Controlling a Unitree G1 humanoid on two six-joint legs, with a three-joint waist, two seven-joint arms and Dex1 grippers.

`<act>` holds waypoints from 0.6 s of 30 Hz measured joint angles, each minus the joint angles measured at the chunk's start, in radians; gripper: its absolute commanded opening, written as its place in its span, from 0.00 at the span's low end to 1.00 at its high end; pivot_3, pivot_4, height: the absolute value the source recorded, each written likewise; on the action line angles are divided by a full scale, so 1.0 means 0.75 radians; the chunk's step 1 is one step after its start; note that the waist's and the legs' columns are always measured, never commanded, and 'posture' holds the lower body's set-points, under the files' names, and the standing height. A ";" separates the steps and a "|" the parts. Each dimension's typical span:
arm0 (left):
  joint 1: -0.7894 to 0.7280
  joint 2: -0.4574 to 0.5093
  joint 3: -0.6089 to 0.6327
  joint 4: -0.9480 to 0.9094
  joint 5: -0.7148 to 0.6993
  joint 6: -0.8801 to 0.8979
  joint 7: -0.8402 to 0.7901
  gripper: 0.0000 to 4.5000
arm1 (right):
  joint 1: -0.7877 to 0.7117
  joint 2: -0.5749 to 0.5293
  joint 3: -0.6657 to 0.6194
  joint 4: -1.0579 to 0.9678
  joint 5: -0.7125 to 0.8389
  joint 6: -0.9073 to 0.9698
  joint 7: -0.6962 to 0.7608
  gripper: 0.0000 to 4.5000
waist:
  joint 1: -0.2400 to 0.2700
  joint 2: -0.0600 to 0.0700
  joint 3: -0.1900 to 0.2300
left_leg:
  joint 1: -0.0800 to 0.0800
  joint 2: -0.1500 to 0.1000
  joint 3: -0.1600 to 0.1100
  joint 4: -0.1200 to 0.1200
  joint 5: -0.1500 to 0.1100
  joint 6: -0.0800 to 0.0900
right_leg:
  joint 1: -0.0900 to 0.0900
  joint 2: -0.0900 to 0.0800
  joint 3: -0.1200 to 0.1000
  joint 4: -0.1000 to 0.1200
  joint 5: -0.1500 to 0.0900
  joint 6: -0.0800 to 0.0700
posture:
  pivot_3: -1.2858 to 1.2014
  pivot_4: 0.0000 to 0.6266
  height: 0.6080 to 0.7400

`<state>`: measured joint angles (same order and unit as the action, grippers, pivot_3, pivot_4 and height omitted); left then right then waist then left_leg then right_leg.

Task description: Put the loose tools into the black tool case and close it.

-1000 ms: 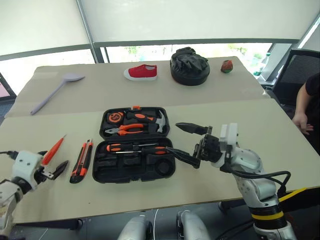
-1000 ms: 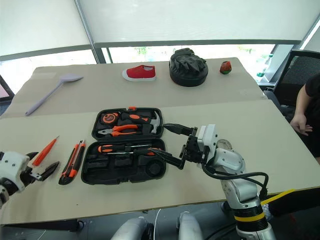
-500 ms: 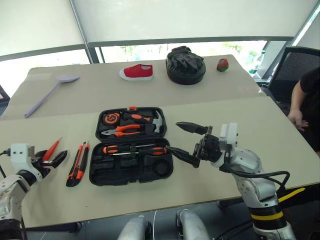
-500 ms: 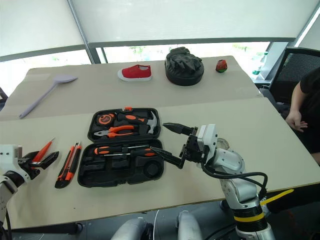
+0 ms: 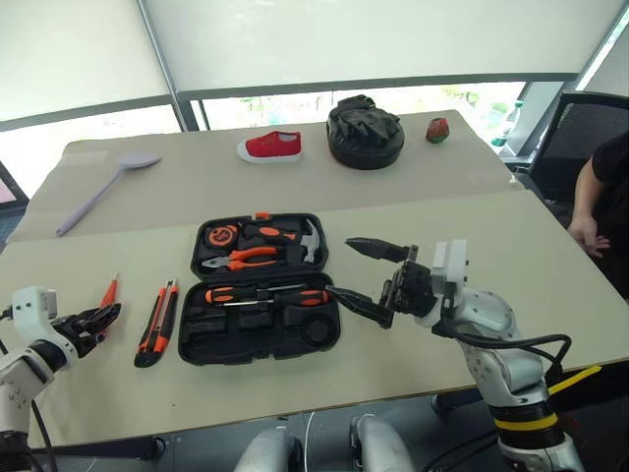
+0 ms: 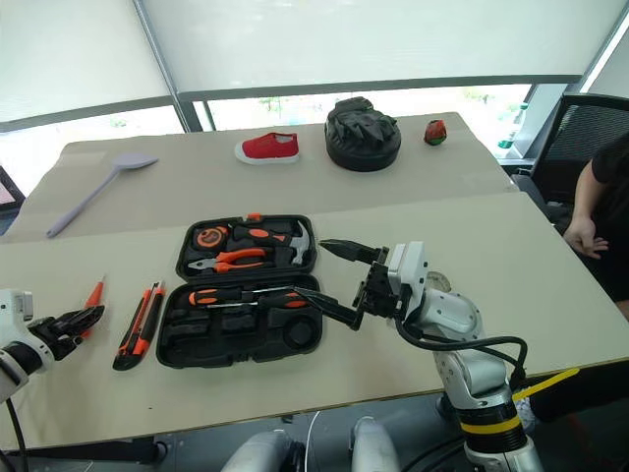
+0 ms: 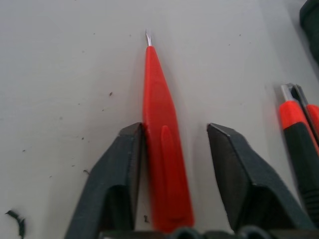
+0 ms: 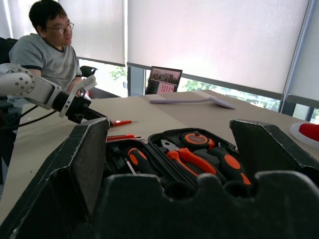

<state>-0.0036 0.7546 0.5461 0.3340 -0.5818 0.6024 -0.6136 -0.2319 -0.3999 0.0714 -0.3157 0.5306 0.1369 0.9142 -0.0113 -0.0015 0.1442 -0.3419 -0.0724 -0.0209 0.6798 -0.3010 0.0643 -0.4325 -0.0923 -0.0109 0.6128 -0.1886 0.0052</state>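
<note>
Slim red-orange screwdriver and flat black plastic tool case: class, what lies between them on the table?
An orange-black utility knife, seen in the left eye view.

Pale beige counter (image 5: 442, 187), two boards butted along a seam running left to right. On the near board: open black tool case (image 5: 263, 287) at the middle, orange-black utility knife (image 5: 157, 322) just left of it, slim red-orange screwdriver (image 5: 107, 293) further left. On the far board: lilac spoon (image 5: 106, 189) at left, red shoe (image 5: 271, 147), round black glove bundle (image 5: 365, 132), and a small red-and-green object (image 5: 436, 129) at right.
</note>
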 measured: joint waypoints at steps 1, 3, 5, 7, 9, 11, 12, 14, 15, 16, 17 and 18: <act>0.000 -0.003 -0.001 0.010 0.013 -0.015 0.001 0.16 | 0.000 0.000 0.000 0.000 0.000 0.000 0.000 1.00 | 0.000 0.001 -0.001 | 0.002 0.000 0.000 -0.001 0.000 0.000 | 0.002 0.000 0.000 0.000 0.000 0.000 | 0.52 0.24 1.00; 0.000 -0.012 -0.006 0.013 0.039 -0.037 -0.001 0.11 | 0.000 0.000 0.000 0.000 0.000 0.000 0.000 1.00 | -0.001 0.003 0.000 | 0.009 0.001 0.000 -0.002 -0.001 0.000 | 0.010 0.000 0.000 -0.002 -0.001 0.001 | 0.52 0.24 1.00; 0.002 -0.029 -0.005 0.022 0.051 -0.073 -0.006 0.11 | 0.000 0.000 0.000 0.000 0.000 0.000 0.000 1.00 | -0.002 0.004 -0.001 | 0.010 0.001 0.000 -0.002 -0.001 0.000 | 0.011 -0.001 0.000 -0.002 -0.001 0.002 | 0.52 0.24 1.00; 0.009 -0.056 0.008 0.032 0.058 -0.137 -0.021 0.11 | 0.000 0.000 0.000 0.000 0.000 0.000 -0.001 1.00 | -0.001 0.005 -0.001 | 0.010 0.001 0.000 -0.002 -0.001 0.000 | 0.011 -0.001 0.000 -0.002 -0.001 0.002 | 0.52 0.24 1.00; 0.017 -0.093 0.026 0.051 0.078 -0.303 -0.057 0.11 | 0.000 0.001 0.002 0.000 0.000 0.000 -0.001 1.00 | 0.001 0.004 0.000 | 0.008 0.001 0.000 -0.002 -0.001 -0.001 | 0.010 -0.002 0.000 -0.002 -0.001 0.002 | 0.52 0.24 1.00; 0.013 -0.112 0.026 0.080 0.128 -0.473 -0.053 0.11 | 0.000 0.003 0.002 0.000 0.000 0.000 -0.001 1.00 | 0.005 -0.003 0.003 | 0.007 0.002 0.000 -0.002 0.000 -0.003 | 0.009 -0.001 0.001 -0.002 -0.001 0.001 | 0.52 0.24 1.00; 0.009 -0.106 0.026 0.098 0.174 -0.555 -0.025 0.11 | 0.000 0.003 0.003 0.000 0.000 0.000 -0.001 1.00 | 0.006 -0.008 0.006 | 0.006 0.003 -0.001 -0.002 0.001 -0.004 | 0.008 -0.001 0.001 -0.002 -0.001 0.001 | 0.52 0.24 1.00; 0.023 -0.037 0.015 0.109 0.346 -0.806 0.038 0.11 | 0.006 -0.004 0.002 0.000 0.001 0.002 -0.001 1.00 | 0.011 -0.028 0.011 | 0.000 0.008 -0.002 -0.002 0.002 -0.009 | 0.002 0.002 0.001 -0.003 0.002 -0.004 | 0.52 0.24 1.00; 0.026 -0.002 0.004 0.109 0.414 -0.908 0.058 0.11 | 0.007 -0.004 0.002 0.000 0.001 0.002 -0.001 1.00 | 0.014 -0.032 0.010 | -0.003 0.009 -0.002 -0.002 0.002 -0.010 | -0.001 0.003 0.000 -0.003 0.003 -0.005 | 0.52 0.24 1.00; 0.048 0.055 -0.035 0.103 0.521 -1.032 0.089 0.11 | 0.007 -0.004 0.003 -0.003 0.001 0.003 -0.001 1.00 | 0.016 -0.035 0.008 | -0.007 0.008 -0.002 -0.002 0.002 -0.009 | -0.005 0.002 0.000 -0.003 0.004 -0.007 | 0.52 0.24 1.00; 0.075 0.107 -0.074 0.100 0.625 -1.129 0.122 0.11 | 0.008 -0.005 0.002 -0.006 0.002 0.005 -0.001 1.00 | 0.018 -0.034 0.008 | -0.008 0.007 0.000 -0.002 0.001 -0.008 | -0.007 0.000 0.001 -0.003 0.005 -0.008 | 0.52 0.24 1.00; 0.099 0.146 -0.114 0.100 0.719 -1.200 0.159 0.11 | 0.011 -0.006 0.003 -0.007 0.002 0.007 -0.001 1.00 | 0.019 -0.033 0.009 | -0.009 0.005 0.001 -0.002 0.001 -0.006 | -0.007 -0.001 0.001 -0.003 0.005 -0.008 | 0.52 0.24 1.00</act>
<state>0.0705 0.8642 0.4609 0.4088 -0.0424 -0.2975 -0.4944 -0.2239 -0.4045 0.0732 -0.3208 0.5320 0.1420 0.9133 0.0032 -0.0261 0.1508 -0.3486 -0.0684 -0.0205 0.6783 -0.3004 0.0596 -0.4380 -0.0932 -0.0101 0.6102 -0.1851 -0.0004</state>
